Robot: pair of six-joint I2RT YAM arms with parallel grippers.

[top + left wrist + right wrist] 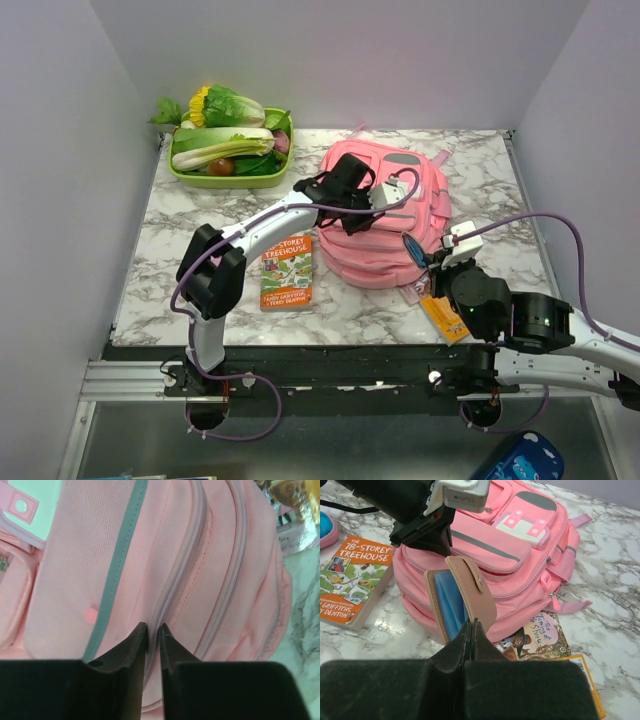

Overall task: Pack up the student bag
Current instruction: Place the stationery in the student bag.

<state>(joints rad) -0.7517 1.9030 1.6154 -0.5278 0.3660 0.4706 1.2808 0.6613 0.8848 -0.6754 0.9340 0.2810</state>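
White walls close round a grey-veined marble table (200, 205), where the large soft pink fabric backpack (385, 255) lies flat right of centre, with its zip pockets facing up. An orange paperback storybook (287, 272) lies just beside its left edge, well within reach, probably waiting to go in. A green tray of toy vegetables (180, 165) sits at the far left corner.

The left arm rises from its base, bends at the elbow and stretches diagonally across to the bag, wrist tipped down. The left gripper (153, 626) has its jaws drawn almost together on a zip seam, apparently nipping it to open a pocket. No zip pull can be made out between them.

The right arm lies low along the near right edge, wrist angled up toward the bag's front. The right gripper (471, 624) is clamped tight on a tan snap-flap pencil case with blue lining (470, 587), holding it upright beside the bag, ready for loading.
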